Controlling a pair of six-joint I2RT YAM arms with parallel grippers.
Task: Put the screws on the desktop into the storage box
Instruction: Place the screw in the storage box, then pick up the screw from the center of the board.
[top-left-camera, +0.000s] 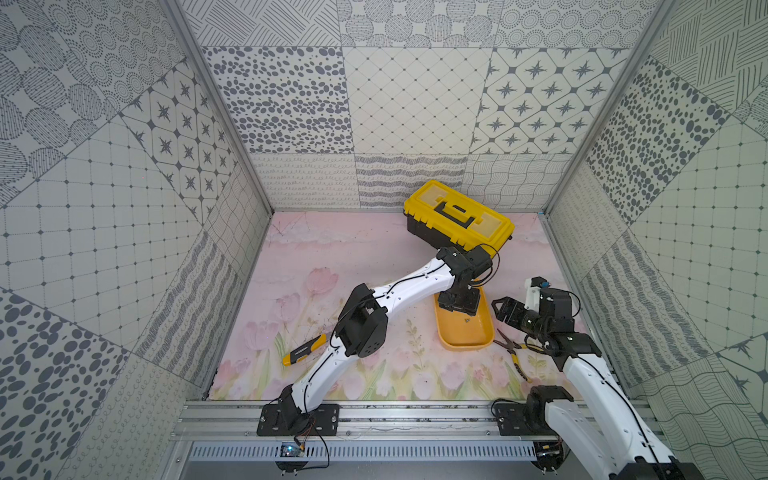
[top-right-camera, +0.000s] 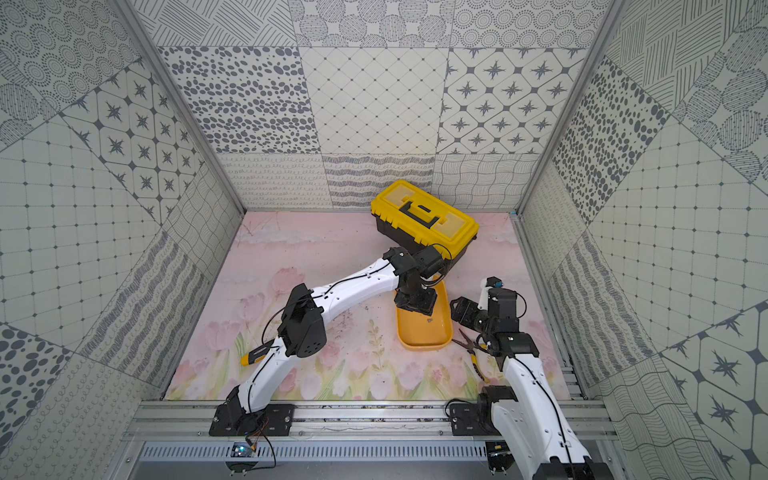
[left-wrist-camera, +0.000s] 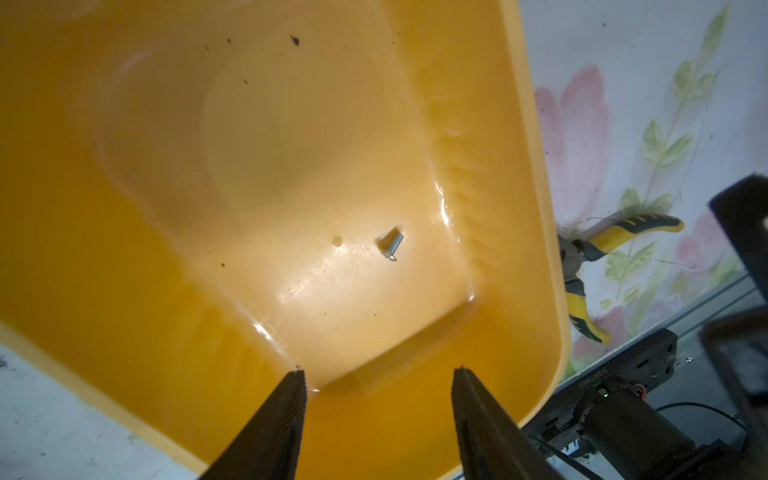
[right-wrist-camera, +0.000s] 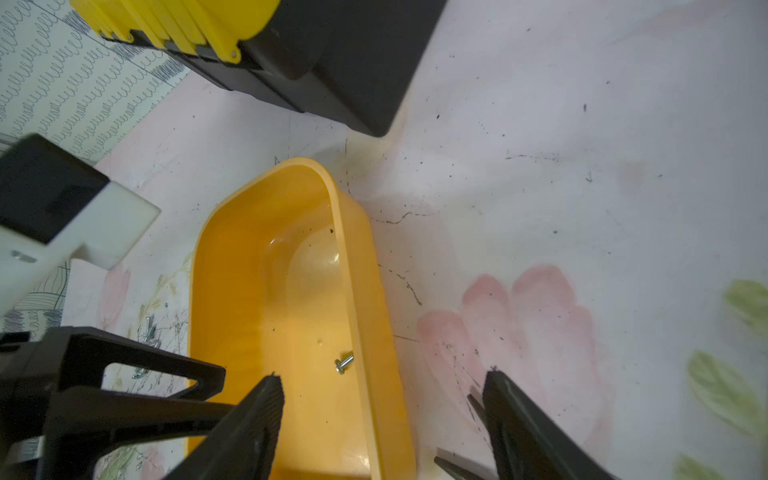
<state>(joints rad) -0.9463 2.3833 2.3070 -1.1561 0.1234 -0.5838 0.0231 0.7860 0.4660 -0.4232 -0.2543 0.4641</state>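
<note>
The orange-yellow storage box (top-left-camera: 466, 337) (top-right-camera: 428, 334) lies right of centre on the tulip-printed desktop (top-left-camera: 332, 249). One silver screw (left-wrist-camera: 392, 245) (right-wrist-camera: 344, 364) (top-left-camera: 467, 320) rests loose on its floor. My left gripper (left-wrist-camera: 379, 370) (top-left-camera: 457, 305) hangs over the box's far end, open, with nothing between its fingers. My right gripper (right-wrist-camera: 382, 374) (top-left-camera: 500, 311) stands open just right of the box, straddling its rim from above and holding nothing. In the right wrist view, several more screws (right-wrist-camera: 149, 332) lie on the desktop beside the box, on its left side.
A yellow-lidded black toolbox (top-left-camera: 457, 216) stands at the back, close behind the box. Yellow-handled pliers (top-left-camera: 513, 353) (left-wrist-camera: 615, 237) lie just right of the box under my right arm. A yellow-and-black hand tool (top-left-camera: 303, 349) lies at the front left. Patterned walls enclose three sides.
</note>
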